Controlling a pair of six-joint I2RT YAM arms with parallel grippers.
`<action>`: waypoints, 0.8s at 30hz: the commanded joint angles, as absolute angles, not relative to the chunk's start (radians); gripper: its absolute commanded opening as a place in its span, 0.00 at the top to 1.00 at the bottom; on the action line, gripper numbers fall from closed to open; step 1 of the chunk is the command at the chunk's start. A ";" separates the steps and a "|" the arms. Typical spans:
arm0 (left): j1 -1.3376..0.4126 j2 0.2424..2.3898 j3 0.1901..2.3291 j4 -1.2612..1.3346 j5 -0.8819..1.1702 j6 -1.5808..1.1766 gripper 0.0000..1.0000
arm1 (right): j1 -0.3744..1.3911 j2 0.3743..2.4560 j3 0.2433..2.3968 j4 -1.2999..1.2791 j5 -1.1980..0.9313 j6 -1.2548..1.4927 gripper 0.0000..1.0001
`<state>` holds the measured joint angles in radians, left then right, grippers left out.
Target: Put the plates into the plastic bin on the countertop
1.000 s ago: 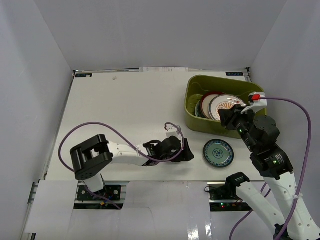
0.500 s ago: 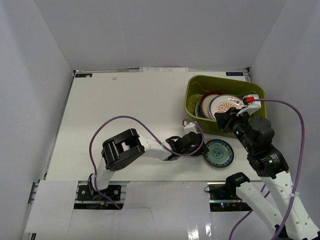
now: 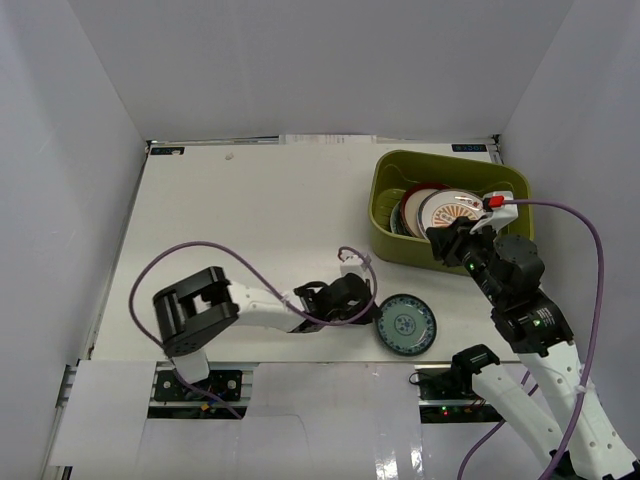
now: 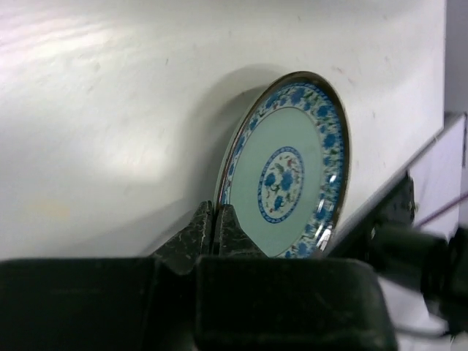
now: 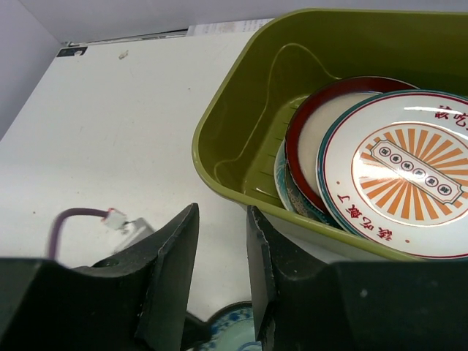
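Left claw (image 4: 218,221) clamps the teal-white plate (image 4: 287,175) — by its rim.

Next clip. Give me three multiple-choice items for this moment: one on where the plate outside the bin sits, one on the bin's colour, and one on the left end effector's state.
1. Where is the blue-flowered plate?
A) inside the plastic bin
B) outside it, by the near edge of the countertop
C) at the far left corner

2. What colour is the bin?
A) red
B) olive green
C) white

3. The left end effector is:
A) wide open
B) out of view
C) shut on the plate's rim

Key:
1. B, the top view shows the plate left of the bin and nearer.
2. B, the top and right wrist views both show olive green walls.
3. C, the left wrist view shows it pinching the rim.
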<state>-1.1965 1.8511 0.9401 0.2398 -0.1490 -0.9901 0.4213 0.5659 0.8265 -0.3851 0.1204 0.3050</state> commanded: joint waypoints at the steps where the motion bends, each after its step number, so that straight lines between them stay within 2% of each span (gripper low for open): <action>1: -1.204 1.591 0.797 0.236 -0.115 -0.927 1.00 | 0.425 0.546 0.844 -0.324 0.124 0.305 0.61; 2: -1.204 1.474 0.773 0.239 -0.114 -0.922 1.00 | 0.425 0.539 0.847 -0.321 0.138 0.310 0.61; 6: -1.203 1.248 0.758 0.204 -0.130 -0.896 1.00 | 0.425 0.486 0.847 -0.275 0.182 0.339 0.62; 10: -1.190 1.178 0.871 0.123 -0.216 -0.806 1.00 | 0.425 0.422 0.856 -0.252 0.239 0.367 0.62; 12: -1.167 1.207 0.987 0.062 -0.279 -0.761 1.00 | 0.426 0.396 0.862 -0.242 0.279 0.380 0.62; 15: -1.109 1.311 1.125 0.057 -0.270 -0.697 1.00 | 0.426 0.338 0.880 -0.227 0.322 0.383 0.62; 17: -1.053 1.423 1.205 0.055 -0.226 -0.678 1.00 | 0.425 0.325 0.902 -0.227 0.345 0.379 0.62; 24: -0.979 1.842 1.679 -0.107 -0.143 -0.614 1.00 | 0.426 0.307 0.930 -0.258 0.399 0.348 0.62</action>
